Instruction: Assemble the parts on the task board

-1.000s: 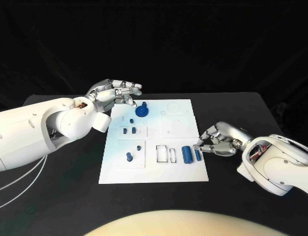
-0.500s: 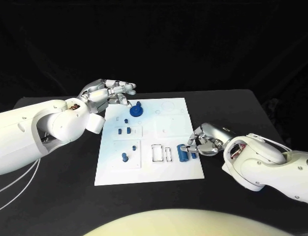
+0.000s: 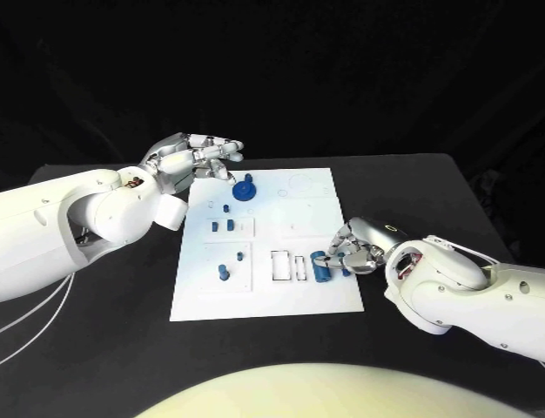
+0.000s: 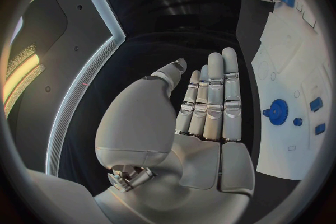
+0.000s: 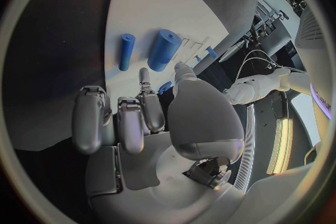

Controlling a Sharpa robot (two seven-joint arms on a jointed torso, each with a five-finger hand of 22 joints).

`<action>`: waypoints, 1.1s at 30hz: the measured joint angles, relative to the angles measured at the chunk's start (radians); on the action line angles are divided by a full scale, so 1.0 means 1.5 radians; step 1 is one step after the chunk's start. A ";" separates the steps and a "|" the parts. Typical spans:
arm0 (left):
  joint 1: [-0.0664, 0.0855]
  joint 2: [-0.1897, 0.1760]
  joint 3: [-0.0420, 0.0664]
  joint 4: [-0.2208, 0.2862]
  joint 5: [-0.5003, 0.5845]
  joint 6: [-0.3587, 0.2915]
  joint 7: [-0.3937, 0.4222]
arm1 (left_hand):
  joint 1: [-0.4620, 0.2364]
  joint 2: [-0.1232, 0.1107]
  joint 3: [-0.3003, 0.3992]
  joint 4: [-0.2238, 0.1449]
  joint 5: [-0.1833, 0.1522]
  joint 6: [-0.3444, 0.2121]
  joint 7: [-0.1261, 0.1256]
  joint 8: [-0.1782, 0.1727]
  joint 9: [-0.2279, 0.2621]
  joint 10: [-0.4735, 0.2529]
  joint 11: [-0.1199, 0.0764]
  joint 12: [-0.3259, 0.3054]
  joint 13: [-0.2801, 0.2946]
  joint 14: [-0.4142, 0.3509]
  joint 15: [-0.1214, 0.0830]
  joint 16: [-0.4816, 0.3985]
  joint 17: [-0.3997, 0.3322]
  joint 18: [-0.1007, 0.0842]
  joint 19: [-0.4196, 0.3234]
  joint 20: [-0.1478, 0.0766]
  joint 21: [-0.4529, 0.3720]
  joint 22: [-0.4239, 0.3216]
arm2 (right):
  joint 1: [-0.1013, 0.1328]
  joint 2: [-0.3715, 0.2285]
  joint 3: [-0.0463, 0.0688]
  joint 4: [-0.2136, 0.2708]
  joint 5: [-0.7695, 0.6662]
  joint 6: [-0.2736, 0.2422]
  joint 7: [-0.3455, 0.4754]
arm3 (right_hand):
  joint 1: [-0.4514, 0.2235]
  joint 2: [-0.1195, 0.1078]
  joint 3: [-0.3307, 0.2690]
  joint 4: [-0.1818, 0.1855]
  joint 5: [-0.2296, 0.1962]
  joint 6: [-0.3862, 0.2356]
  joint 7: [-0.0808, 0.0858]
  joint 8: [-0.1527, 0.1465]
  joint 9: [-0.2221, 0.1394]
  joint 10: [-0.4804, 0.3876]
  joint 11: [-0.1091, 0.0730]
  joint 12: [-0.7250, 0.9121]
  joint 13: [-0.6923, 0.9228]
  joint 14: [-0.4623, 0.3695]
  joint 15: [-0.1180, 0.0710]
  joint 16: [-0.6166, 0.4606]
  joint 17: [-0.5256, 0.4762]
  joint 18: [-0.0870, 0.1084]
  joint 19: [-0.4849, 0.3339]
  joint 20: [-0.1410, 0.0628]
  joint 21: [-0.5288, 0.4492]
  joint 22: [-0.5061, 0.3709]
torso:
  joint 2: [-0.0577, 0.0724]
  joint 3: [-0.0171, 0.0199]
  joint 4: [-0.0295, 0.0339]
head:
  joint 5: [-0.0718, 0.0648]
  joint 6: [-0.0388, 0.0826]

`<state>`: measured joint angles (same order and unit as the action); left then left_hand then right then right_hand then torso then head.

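The left hand (image 3: 198, 157) is seen off the board's (image 3: 310, 292) far left corner, above the black table (image 3: 423, 187). In the left wrist view its fingers (image 4: 213, 95) lie straight and side by side, thumb apart, with nothing in the palm: spread flat and holding nothing. No contact with the board is seen.

The right hand (image 3: 354, 248) is at the board's right edge, near the front half. In the right wrist view its fingers (image 5: 133, 120) are curled inward with nothing between them (closed on nothing, as far as the view shows). Its fingertips lie just beside the large cylinder (image 3: 321, 265); whether they touch it cannot be told.

Parts on the board, placed from that cylinder: a thin cylinder (image 5: 125, 51) lies just beside it on the right-edge side, parallel to it; two empty rectangular slots (image 3: 280, 265) sit on its other side; further toward the left edge a small peg (image 3: 224, 273) lies on a raised tile. A round knob (image 3: 244, 189) stands near the far edge, close to the left hand, with three short pieces (image 3: 223, 225) between knob and peg.

Bare board remains along the front edge and the far right corner. Open table lies on all sides of the board.
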<state>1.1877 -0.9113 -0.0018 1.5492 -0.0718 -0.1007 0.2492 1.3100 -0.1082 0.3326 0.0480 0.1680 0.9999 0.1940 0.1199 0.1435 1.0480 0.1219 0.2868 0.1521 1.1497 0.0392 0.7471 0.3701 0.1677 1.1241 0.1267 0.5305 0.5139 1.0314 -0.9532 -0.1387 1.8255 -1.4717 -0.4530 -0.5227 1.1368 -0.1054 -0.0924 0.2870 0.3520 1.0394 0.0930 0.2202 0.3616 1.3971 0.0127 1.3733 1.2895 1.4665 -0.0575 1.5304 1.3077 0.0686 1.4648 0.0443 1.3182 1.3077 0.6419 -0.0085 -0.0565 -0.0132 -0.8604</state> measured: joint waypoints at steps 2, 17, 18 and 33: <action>0.000 0.000 0.000 0.000 0.000 0.000 0.000 | 0.000 0.000 0.000 0.000 0.000 0.000 0.000 0.000 0.000 0.000 0.000 0.000 0.000 0.000 0.000 0.000 0.000 0.000 0.000 0.000 0.000 0.000 | -0.001 0.001 0.000 -0.001 -0.005 0.002 -0.004 | 0.000 0.000 0.000 0.000 0.000 0.000 0.000 0.000 0.001 0.000 0.000 0.000 0.000 0.000 0.000 0.000 0.000 0.000 0.000 0.000 0.000 0.000 | 0.000 0.0000 -0.0001 | 0.002 0.000; 0.000 0.000 0.000 -0.001 0.000 0.003 -0.001 | 0.000 0.000 -0.004 0.000 0.000 0.000 0.000 0.000 0.000 -0.002 -0.002 0.000 0.000 0.000 0.000 0.000 -0.001 0.000 0.002 0.002 -0.005 -0.002 | -0.014 0.024 0.001 -0.007 -0.038 0.028 -0.025 | 0.003 0.003 -0.008 0.001 0.000 0.000 0.000 0.008 0.009 -0.002 -0.002 0.000 0.002 0.000 0.000 0.000 0.000 0.000 0.000 0.000 0.003 0.000 | 0.000 0.0001 -0.0011 | 0.003 0.003; 0.000 0.000 0.000 -0.001 0.000 0.004 -0.001 | 0.000 0.000 -0.004 0.000 0.000 0.000 0.000 0.000 0.000 -0.002 -0.002 0.000 0.000 0.000 0.000 0.000 -0.001 0.000 0.002 0.002 -0.005 -0.002 | -0.016 0.027 0.001 -0.007 -0.039 0.030 -0.025 | 0.003 0.003 -0.008 0.001 0.000 0.000 0.000 0.008 0.009 -0.002 -0.002 0.000 0.002 0.000 0.000 0.000 0.000 0.000 0.000 0.000 0.003 0.000 | 0.001 0.0001 -0.0008 | 0.003 0.003; 0.000 -0.002 0.000 -0.001 0.000 0.007 -0.004 | 0.000 0.000 -0.004 0.000 0.000 0.000 0.000 0.002 0.000 -0.005 0.000 0.000 0.000 0.000 0.000 0.000 -0.001 0.000 0.002 0.002 -0.005 -0.003 | -0.022 0.034 0.002 -0.006 -0.048 0.039 -0.027 | 0.009 0.009 -0.012 0.001 -0.003 0.000 0.000 0.011 0.016 -0.002 -0.002 -0.003 0.005 0.000 0.000 0.000 0.000 0.000 0.000 0.000 0.003 0.000 | 0.001 -0.0003 -0.0013 | 0.003 0.004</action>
<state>1.1877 -0.9148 -0.0018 1.5483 -0.0717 -0.0909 0.2434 1.3101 -0.1081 0.3268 0.0482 0.1681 0.9999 0.1939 0.1234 0.1435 1.0408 0.1219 0.2868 0.1522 1.1497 0.0391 0.7471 0.3693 0.1677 1.1277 0.1304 0.5228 0.5088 0.9988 -0.9028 -0.1360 1.8166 -1.5439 -0.3943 -0.5634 1.1505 -0.0918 -0.1106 0.2879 0.3482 1.0395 0.0929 0.2360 0.3861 1.3935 0.0090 1.3692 1.2965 1.4665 -0.0574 1.5303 1.3074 0.0687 1.4646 0.0446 1.3224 1.3073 0.6430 -0.0090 -0.0585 -0.0084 -0.8543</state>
